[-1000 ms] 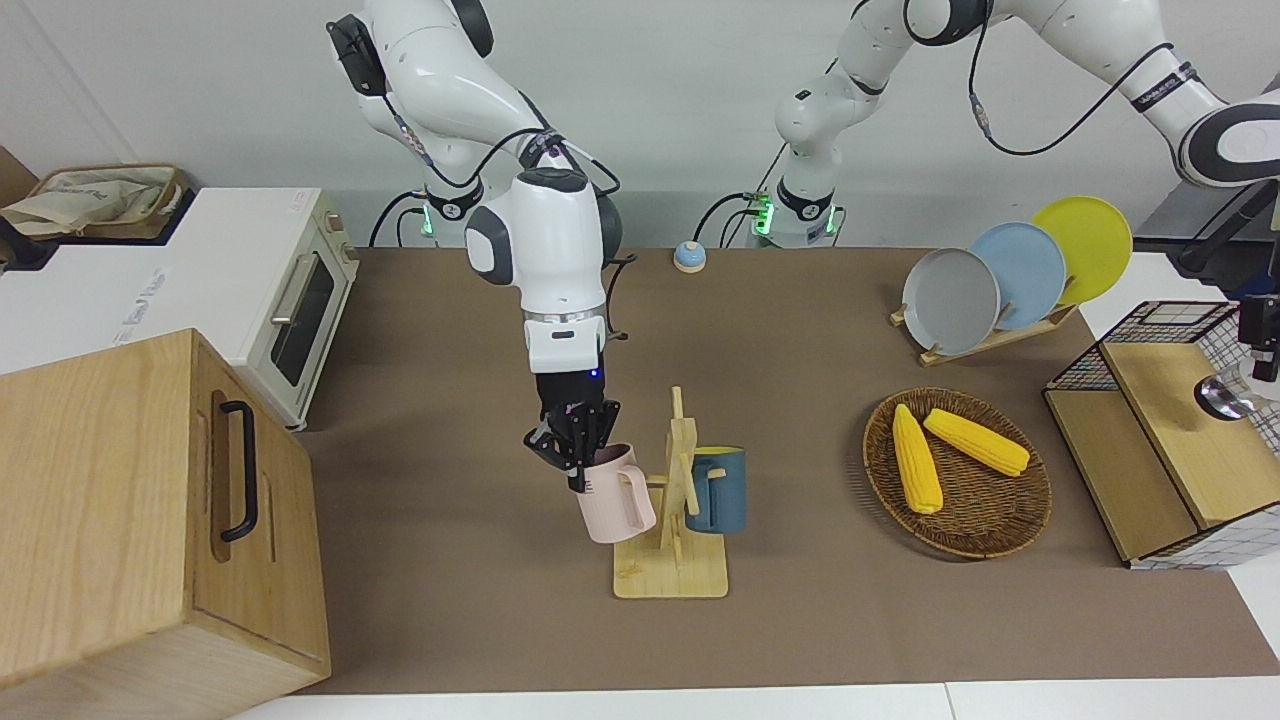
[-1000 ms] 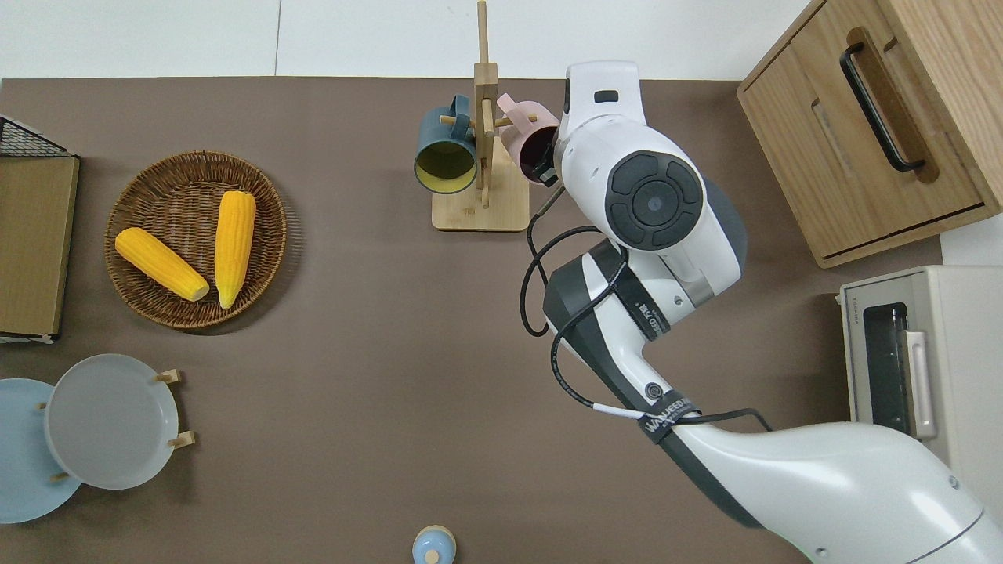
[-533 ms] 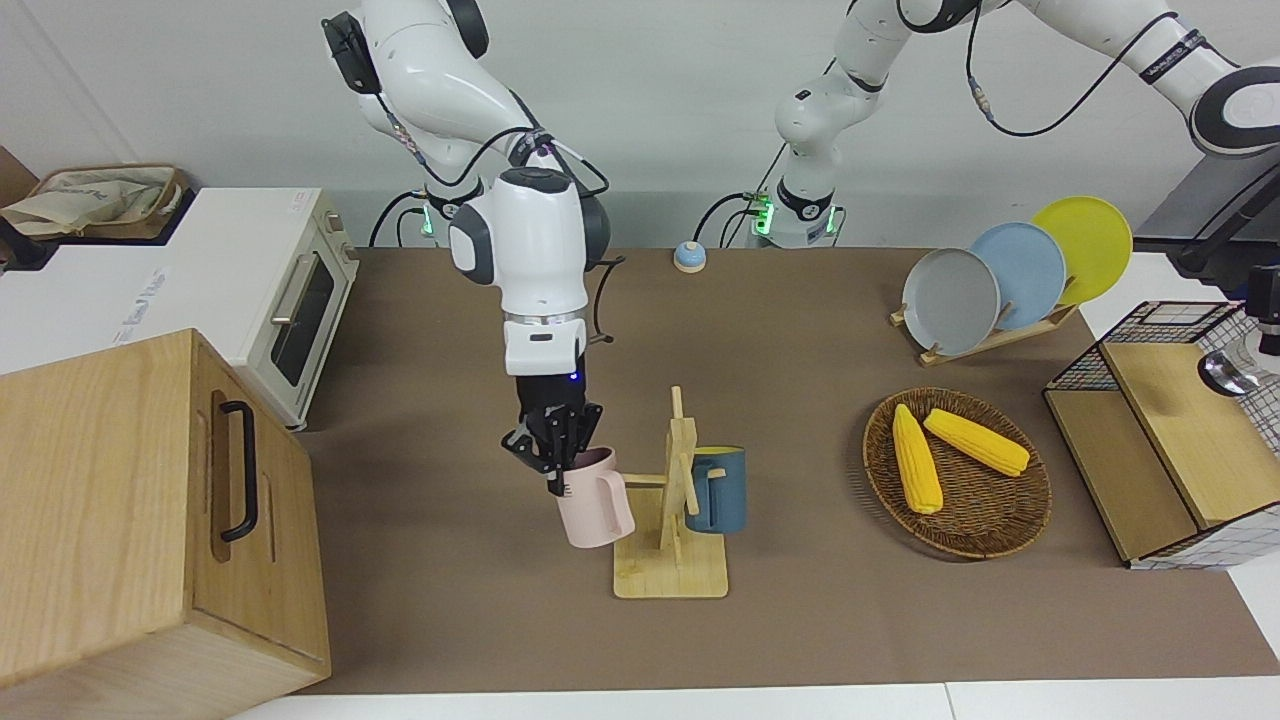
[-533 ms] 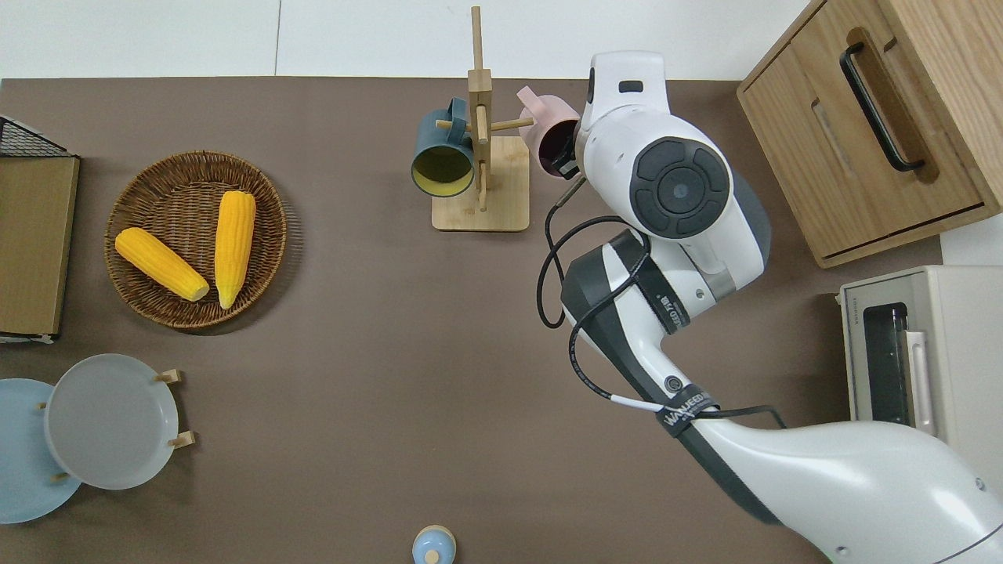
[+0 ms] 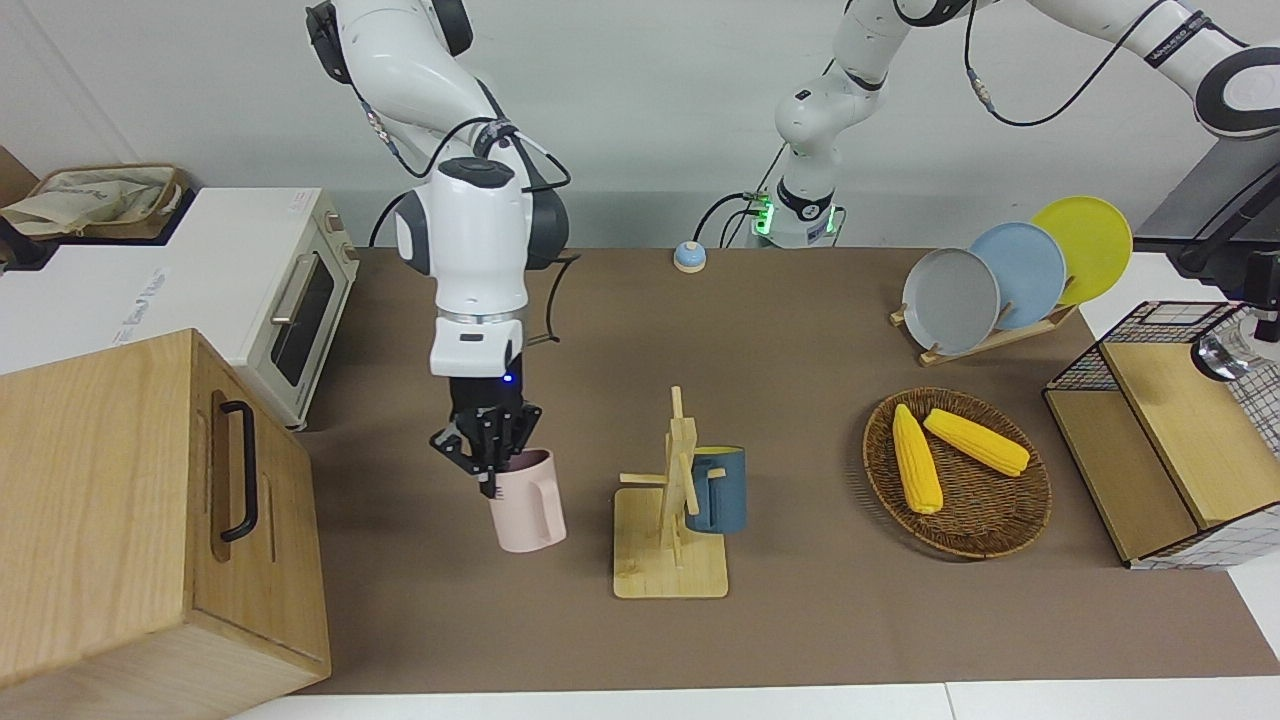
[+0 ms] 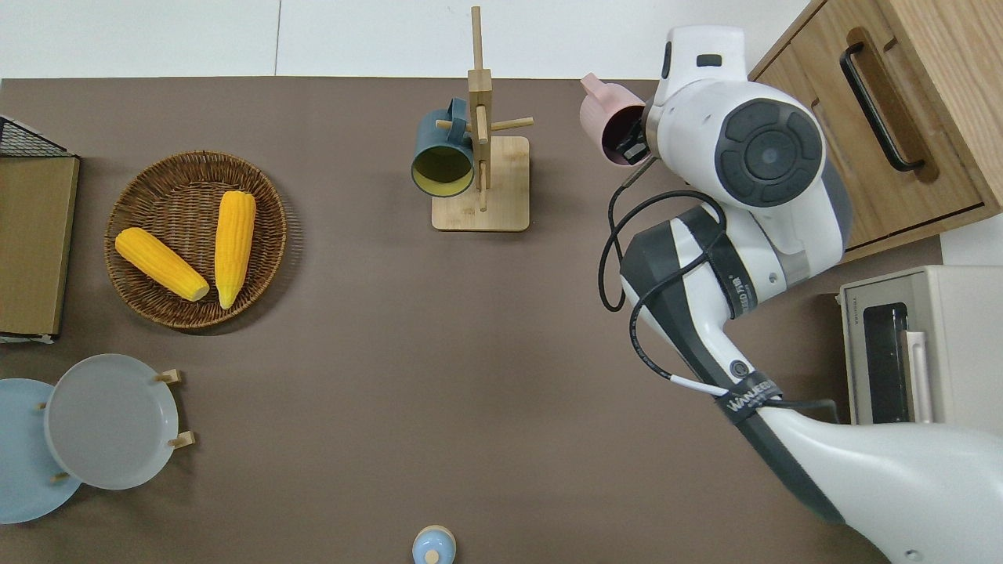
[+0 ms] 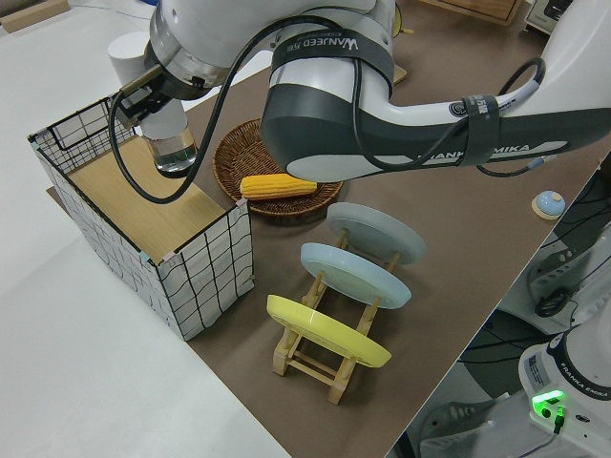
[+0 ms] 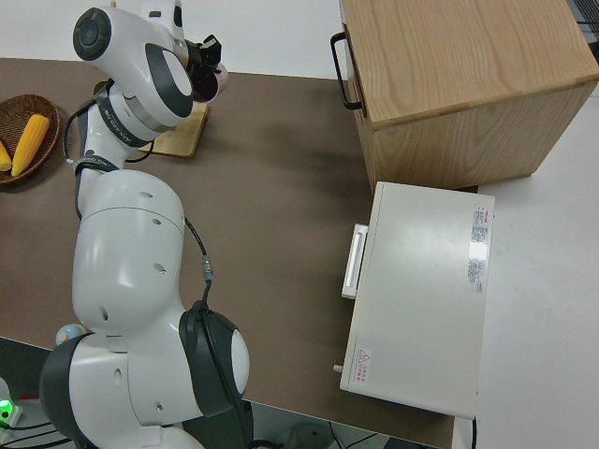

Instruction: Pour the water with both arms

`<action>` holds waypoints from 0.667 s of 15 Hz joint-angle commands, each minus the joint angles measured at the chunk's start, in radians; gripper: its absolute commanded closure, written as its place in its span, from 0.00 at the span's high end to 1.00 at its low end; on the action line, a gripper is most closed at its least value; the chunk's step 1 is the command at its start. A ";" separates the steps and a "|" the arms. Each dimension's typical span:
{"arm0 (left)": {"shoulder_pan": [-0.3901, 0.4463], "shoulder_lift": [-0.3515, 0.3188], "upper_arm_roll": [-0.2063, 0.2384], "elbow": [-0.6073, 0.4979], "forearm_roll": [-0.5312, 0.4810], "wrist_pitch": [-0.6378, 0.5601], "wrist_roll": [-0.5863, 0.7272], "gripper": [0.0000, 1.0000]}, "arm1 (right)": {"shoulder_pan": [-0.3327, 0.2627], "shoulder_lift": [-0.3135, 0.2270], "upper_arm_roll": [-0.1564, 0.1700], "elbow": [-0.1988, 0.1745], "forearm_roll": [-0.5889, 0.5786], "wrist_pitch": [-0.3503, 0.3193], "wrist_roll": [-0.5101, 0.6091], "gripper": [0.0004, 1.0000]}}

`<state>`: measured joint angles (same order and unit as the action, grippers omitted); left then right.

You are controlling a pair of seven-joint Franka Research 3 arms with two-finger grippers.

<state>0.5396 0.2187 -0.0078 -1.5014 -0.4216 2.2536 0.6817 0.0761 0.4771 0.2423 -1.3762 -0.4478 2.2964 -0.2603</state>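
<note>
My right gripper is shut on the rim of a pink mug, held upright in the air. The overhead view puts this pink mug over the table between the wooden mug rack and the wooden cabinet. A dark blue mug hangs on the rack. My left gripper is shut on a white cylinder with a clear end above the wire-sided wooden box. In the front view the cylinder and the gripper's dark fingers show, at the frame's edge.
A wooden cabinet and a white toaster oven stand at the right arm's end. A wicker basket holds two corn cobs. Three plates stand in a rack. A small blue bell sits near the robots.
My right gripper has drawn the pink mug off the rack's peg and carried it sideways toward the cabinet. The left gripper with the cylinder has shifted slightly toward the frame's edge.
</note>
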 commanded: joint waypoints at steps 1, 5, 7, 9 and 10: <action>-0.027 -0.090 -0.004 0.010 0.061 -0.048 -0.091 0.00 | -0.056 -0.078 0.023 -0.044 0.050 -0.103 -0.031 0.00; -0.076 -0.143 -0.011 -0.011 0.131 -0.112 -0.232 0.00 | -0.053 -0.123 -0.008 -0.040 0.132 -0.239 -0.050 0.00; -0.107 -0.171 -0.009 -0.045 0.149 -0.111 -0.280 0.00 | -0.052 -0.138 -0.011 -0.034 0.152 -0.303 -0.037 0.00; -0.130 -0.205 -0.011 -0.082 0.178 -0.111 -0.324 0.00 | -0.052 -0.161 -0.014 -0.032 0.182 -0.376 -0.031 0.00; -0.142 -0.222 -0.009 -0.101 0.184 -0.111 -0.343 0.00 | -0.049 -0.172 -0.020 -0.030 0.201 -0.411 -0.011 0.00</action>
<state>0.4315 0.0752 -0.0244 -1.5276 -0.2820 2.1400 0.4087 0.0349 0.3600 0.2275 -1.3781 -0.3067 1.9674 -0.2833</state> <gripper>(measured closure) 0.366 0.943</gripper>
